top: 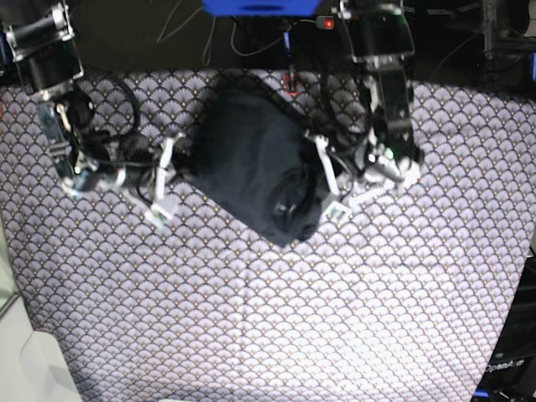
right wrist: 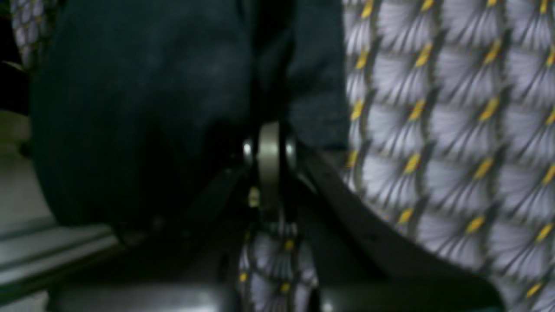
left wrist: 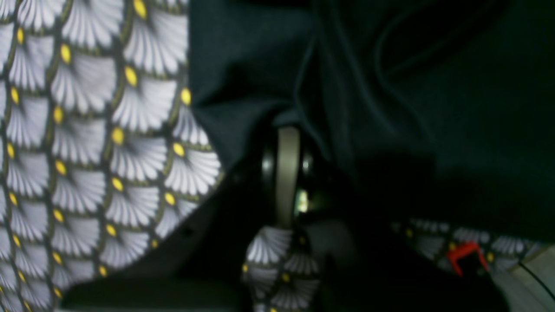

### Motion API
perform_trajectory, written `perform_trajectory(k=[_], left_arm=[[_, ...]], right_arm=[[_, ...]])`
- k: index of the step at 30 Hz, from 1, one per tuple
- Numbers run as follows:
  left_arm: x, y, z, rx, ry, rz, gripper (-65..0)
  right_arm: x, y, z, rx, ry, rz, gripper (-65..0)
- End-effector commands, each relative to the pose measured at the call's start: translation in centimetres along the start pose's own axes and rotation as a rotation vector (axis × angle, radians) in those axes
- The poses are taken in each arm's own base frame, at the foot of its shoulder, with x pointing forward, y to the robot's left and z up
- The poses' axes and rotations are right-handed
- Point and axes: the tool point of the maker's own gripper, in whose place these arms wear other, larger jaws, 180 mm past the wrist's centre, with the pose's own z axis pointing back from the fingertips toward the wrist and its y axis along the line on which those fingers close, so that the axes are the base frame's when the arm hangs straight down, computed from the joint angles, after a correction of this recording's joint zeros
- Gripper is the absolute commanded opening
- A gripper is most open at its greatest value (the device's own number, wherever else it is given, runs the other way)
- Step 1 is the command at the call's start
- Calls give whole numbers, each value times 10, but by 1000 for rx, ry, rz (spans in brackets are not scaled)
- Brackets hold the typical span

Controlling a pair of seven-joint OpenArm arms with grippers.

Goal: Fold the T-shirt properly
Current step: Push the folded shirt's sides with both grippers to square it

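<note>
The black T-shirt (top: pixel 251 155) lies bunched in a rough diamond at the back middle of the table, with a rolled lump at its front right corner (top: pixel 293 205). My right gripper (top: pixel 182 172) is at its left edge. In the right wrist view this gripper (right wrist: pixel 269 130) is shut on dark T-shirt fabric (right wrist: pixel 130 108). My left gripper (top: pixel 314 177) is at the T-shirt's right edge. In the left wrist view it (left wrist: pixel 288 134) is shut on T-shirt fabric (left wrist: pixel 390 108), and folds radiate from the pinch. No tag shows.
A white-grey scallop-patterned cloth (top: pixel 276 318) covers the whole table and also shows in both wrist views (left wrist: pixel 86 130) (right wrist: pixel 455 108). Cables and arm bases (top: pixel 377 33) stand at the back. The table's edge (top: pixel 17 335) is at the front left. Small red parts sit at the back middle.
</note>
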Motion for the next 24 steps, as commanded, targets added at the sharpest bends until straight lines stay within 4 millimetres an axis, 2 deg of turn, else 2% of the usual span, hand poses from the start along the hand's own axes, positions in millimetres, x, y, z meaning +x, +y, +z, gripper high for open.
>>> perform_trajectory(k=[1, 3, 6, 14, 18, 24], left_arm=[[4, -10, -9, -36, -10, 6, -650], [11, -11, -16, -55, -19, 8, -650], [27, -6, -16, -52, -43, 3, -650], [72, 11, -3, -18, -123, -15, -650], [96, 4, -4, -89, -189, 86, -650], [111, -11, -1, -184, -257, 187, -650]], right_arm=[[11, 2, 3, 10, -45, 8, -650], [-3, 8, 1, 21, -35, -16, -650], [-16, 24, -1, 48, -35, -27, -650], [-26, 69, 5, 109, -46, 20, -650], [-29, 76, 6, 120, -43, 22, -650], [-42, 75, 9, 116, -19, 8, -650]])
